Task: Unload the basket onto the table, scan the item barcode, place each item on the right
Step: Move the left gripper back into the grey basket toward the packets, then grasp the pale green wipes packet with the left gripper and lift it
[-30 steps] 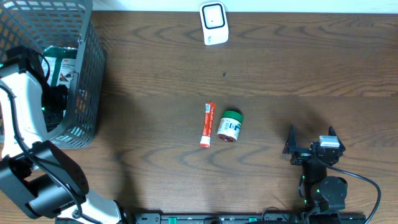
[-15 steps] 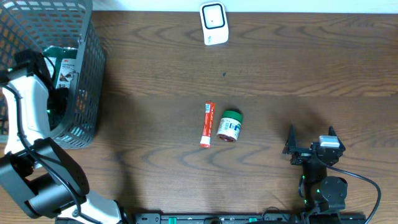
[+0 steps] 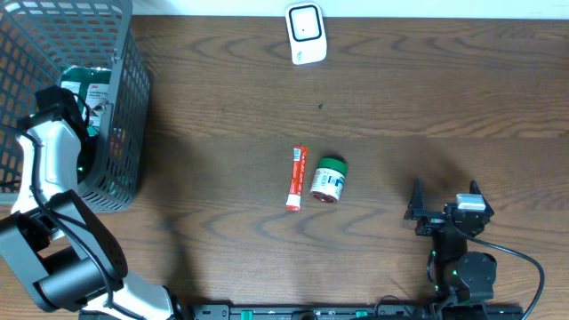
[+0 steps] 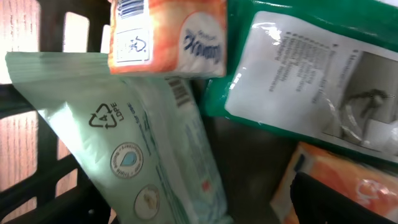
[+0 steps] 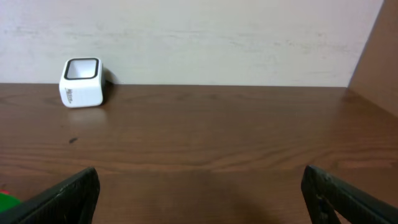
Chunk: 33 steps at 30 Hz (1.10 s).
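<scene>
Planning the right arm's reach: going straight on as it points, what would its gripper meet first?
The right gripper looks to have a free way: bare table up to the wall. The scanner stands off to its left.

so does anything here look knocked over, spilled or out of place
Only mildly: the green-capped jar lies on its side mid-table beside the orange tube. In the wire basket, the pale green pouch and orange pack are piled at skewed angles. Nothing looks spilled or damaged.
</scene>
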Available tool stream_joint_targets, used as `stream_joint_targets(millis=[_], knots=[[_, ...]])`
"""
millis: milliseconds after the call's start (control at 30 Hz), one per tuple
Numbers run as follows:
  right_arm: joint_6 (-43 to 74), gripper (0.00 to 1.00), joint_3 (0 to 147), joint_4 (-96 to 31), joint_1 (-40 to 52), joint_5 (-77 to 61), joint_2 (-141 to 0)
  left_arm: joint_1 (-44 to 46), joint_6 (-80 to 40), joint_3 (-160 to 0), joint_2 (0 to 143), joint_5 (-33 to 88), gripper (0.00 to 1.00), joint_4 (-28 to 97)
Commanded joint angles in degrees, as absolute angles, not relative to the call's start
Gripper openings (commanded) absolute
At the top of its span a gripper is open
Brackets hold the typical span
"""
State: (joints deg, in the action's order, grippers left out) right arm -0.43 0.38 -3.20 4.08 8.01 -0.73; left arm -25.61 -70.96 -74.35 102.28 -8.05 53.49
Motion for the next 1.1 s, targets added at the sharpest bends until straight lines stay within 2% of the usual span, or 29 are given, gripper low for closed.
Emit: stream_joint_targets(millis=[0, 167, 233, 333, 367, 500, 533, 600, 1067], knots=[[0.38, 0.99, 0.32, -3.31, 3.36, 8.73, -0.71, -25.41, -71.90, -73.36, 102.69, -8.58, 0.86, 52.69], [0.36, 0.99, 0.32, -3.31, 3.36, 8.73, -0.71, -25.41, -71.88, -73.41, 102.43, -8.60, 0.85, 51.22], [0.36, 0.99, 0.32, -3.31, 3.36, 8.73, -0.71, -25.41, -71.83, -73.41, 102.43, -8.62, 0.78, 51.31], [0.36, 0.99, 0.32, -3.31, 3.36, 8.73, -0.71, -25.41, -70.17, -73.41, 102.43, -8.38, 0.51, 51.31], [0.36, 0.99, 0.32, -3.31, 3.36, 8.73, -0.71, -25.41, -69.10, -73.41, 102.43, -8.03, 0.38, 51.29], [0.36, 0.99, 0.32, -3.31, 3.36, 8.73, -0.71, -25.41, -69.04, -73.54, 101.23, -7.97, 0.23, 51.59], [0.36, 0.99, 0.32, -3.31, 3.36, 8.73, -0.71, -25.41, -69.04, -73.76, 100.64, -7.94, 0.15, 51.79], [0.36, 0.99, 0.32, -3.31, 3.36, 8.73, -0.71, -25.41, -69.06, -74.24, 98.98, -7.97, 0.08, 52.03], [0.36, 0.99, 0.32, -3.31, 3.36, 8.73, -0.71, -25.41, -69.04, -74.52, 75.64, -6.66, 0.07, 44.45]])
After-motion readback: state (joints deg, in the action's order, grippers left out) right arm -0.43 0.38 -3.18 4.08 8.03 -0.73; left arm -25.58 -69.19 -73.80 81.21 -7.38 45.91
